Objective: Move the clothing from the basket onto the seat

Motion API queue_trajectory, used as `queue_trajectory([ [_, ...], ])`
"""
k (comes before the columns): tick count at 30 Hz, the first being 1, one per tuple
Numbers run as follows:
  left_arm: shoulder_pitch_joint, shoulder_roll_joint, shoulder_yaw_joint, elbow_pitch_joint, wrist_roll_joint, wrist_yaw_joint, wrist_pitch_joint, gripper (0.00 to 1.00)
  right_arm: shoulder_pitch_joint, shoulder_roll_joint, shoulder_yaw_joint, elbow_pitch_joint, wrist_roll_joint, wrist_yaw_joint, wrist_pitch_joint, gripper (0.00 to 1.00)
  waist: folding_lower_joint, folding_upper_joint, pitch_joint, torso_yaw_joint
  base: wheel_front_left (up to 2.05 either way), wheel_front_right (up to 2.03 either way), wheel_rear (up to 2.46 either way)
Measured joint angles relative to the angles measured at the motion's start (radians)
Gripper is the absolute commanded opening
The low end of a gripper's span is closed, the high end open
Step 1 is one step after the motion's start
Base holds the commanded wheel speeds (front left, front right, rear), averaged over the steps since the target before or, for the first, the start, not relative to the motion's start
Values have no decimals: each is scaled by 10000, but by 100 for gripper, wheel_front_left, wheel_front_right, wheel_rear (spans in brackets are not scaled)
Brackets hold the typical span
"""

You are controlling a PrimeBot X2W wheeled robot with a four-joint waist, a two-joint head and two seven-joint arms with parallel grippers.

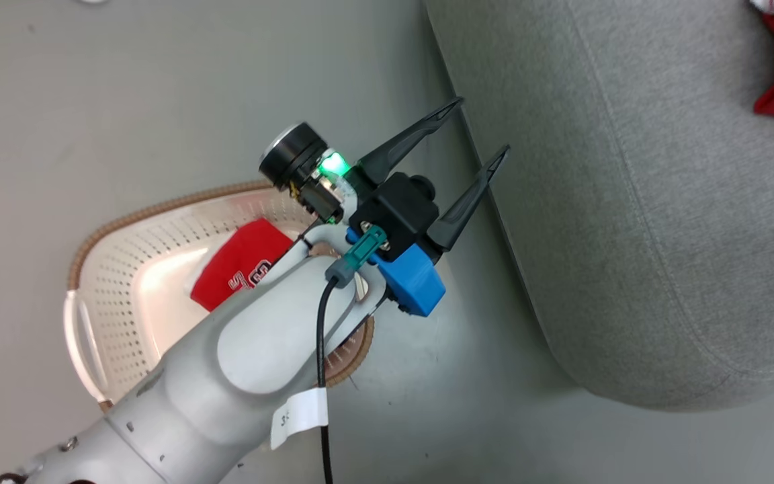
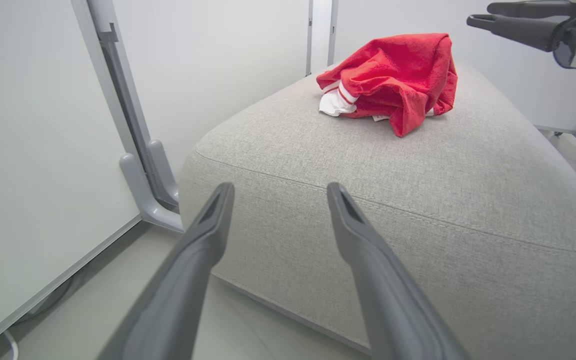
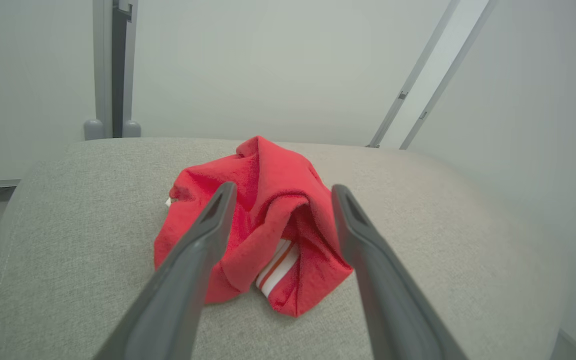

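Note:
One red garment (image 1: 246, 259) with white lettering lies in the cream perforated basket (image 1: 158, 210) on the floor, partly hidden by my left forearm. My left gripper (image 1: 484, 125) is open and holds nothing. It hovers between the basket and the grey seat (image 1: 629, 202), and in its own view its tips (image 2: 280, 186) point at the seat's (image 2: 418, 175) near edge. A second red garment (image 2: 393, 75) with white trim lies crumpled on the seat. My right gripper (image 3: 284, 186) stands open short of this garment (image 3: 268, 215), with its fingers apart from the cloth.
Pale wall panels with grey metal feet (image 2: 143, 180) stand behind the seat. Grey floor (image 1: 461, 403) runs between basket and seat. My right gripper's fingers (image 2: 508, 25) reach towards the garment on the seat.

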Motion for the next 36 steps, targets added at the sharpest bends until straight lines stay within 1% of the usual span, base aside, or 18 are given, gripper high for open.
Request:
queue_trajectory([
  [3, 497, -23, 399, -128, -125, 148, -25, 100, 511, 0, 382, -495, -182, 0, 2, 100, 0, -1, -621, 92, 0, 0, 0],
  [8, 1392, 50, 1409, -704, -82, 351, -29, 100, 964, -92, 1193, -1108, -121, 0, 0, 100, -1, -1, -1568, 349, 0, 0, 0],
  [11, 1947, 125, 2082, -986, 77, 487, -27, 100, 1045, -127, 1774, -1298, -59, 0, 0, 100, -1, 0, -2039, 581, 0, 0, 0],
  [18, 3187, 73, 3891, -1574, 566, 656, -31, 100, 1310, -44, 3149, -1463, 35, 0, 0, 100, -1, 0, -3008, 1247, 0, 0, 0],
  [24, 4176, -94, 5342, -1860, 1005, 642, -31, 100, 1475, 255, 4021, -1413, 119, 0, 0, 100, -1, 0, -3779, 1816, 0, 0, 0],
  [26, 4510, -142, 5756, -1893, 1129, 566, -31, 100, 1624, 370, 4228, -1363, 127, 0, 2, 100, -1, 0, -4054, 1976, 0, 0, 0],
  [32, 5520, -316, 6869, -1929, 1411, 357, -31, 100, 2231, 744, 4498, -1367, 173, 0, 0, 100, -2, 0, -4812, 2357, 0, 0, 0],
  [36, 6154, -389, 7461, -1950, 1657, 207, -31, 100, 2745, 1009, 4399, -1346, 236, 0, 2, 100, -1, 0, -5250, 2476, 0, 0, 0],
])
